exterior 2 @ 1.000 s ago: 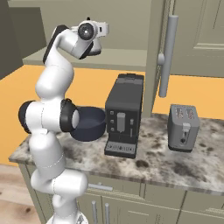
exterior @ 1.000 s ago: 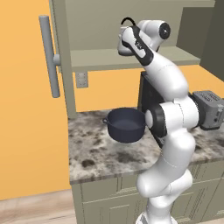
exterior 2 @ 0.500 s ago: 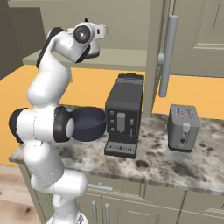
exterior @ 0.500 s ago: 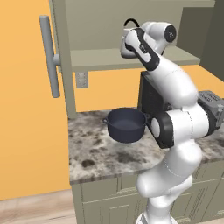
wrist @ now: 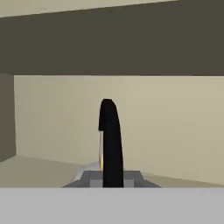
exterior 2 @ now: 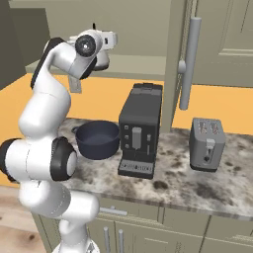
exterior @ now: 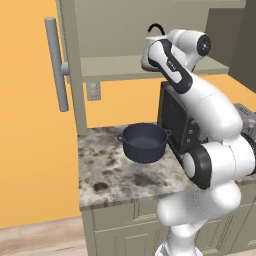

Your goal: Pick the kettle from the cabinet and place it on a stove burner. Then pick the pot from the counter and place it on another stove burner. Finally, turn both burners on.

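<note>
Reaching up into the open cabinet (exterior: 125,30), the white arm holds the kettle (wrist: 109,177) off the shelf (exterior: 110,66) and is drawing it back out. The hand's fingers are closed on the kettle's arched black handle (wrist: 110,144), which rises straight up the middle of the hand view, but the grip itself is hidden behind the wrist in both base views. The kettle's grey body sits low in the hand view, with the cabinet's beige back wall behind it. In the left base view the top of the black handle arcs just above the wrist.

Down on the bench (exterior: 110,175), the dark pot (exterior: 144,142) stands upright with no lid, just beside the black coffee machine (exterior 2: 140,129). A grey toaster (exterior 2: 207,144) sits farther along the bench, apart from the machine. The cabinet door's long grey bar handle (exterior: 56,64) hangs vertically at the left of the left base view.
</note>
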Tool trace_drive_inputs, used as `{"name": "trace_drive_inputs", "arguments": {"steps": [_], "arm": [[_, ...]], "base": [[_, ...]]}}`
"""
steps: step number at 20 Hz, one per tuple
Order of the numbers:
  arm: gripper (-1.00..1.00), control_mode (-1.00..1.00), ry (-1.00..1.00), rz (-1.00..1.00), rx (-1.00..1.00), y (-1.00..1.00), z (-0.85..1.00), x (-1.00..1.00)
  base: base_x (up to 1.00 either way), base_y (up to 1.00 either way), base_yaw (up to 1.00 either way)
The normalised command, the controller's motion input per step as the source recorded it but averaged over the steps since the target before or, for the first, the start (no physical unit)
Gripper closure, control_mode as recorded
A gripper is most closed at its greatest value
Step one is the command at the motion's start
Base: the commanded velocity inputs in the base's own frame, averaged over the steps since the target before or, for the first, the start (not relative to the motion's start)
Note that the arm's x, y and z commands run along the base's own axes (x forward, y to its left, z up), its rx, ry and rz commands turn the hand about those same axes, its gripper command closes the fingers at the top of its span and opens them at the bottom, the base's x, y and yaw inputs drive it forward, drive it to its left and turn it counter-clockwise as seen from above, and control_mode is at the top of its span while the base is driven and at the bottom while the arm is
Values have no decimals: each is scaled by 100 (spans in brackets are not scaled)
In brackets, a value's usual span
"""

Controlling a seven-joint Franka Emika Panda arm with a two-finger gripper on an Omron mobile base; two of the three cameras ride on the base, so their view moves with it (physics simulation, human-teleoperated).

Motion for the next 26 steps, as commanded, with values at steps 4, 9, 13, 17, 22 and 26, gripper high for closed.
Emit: {"name": "trace_drive_inputs", "arguments": {"steps": [4, 9, 13, 17, 22, 26], "arm": [[100, -100, 0, 0, 0, 0, 0, -63], [100, -100, 0, 0, 0, 0, 0, -62], [100, -100, 0, 0, 0, 0, 0, -65], [100, -100, 0, 0, 0, 0, 0, -64], [100, -100, 0, 0, 0, 0, 0, -63], [100, -100, 0, 0, 0, 0, 0, -61]], "base": [[0, 0, 0], [0, 0, 0], [0, 0, 0], [0, 0, 0], [0, 0, 0], [0, 0, 0]]}}
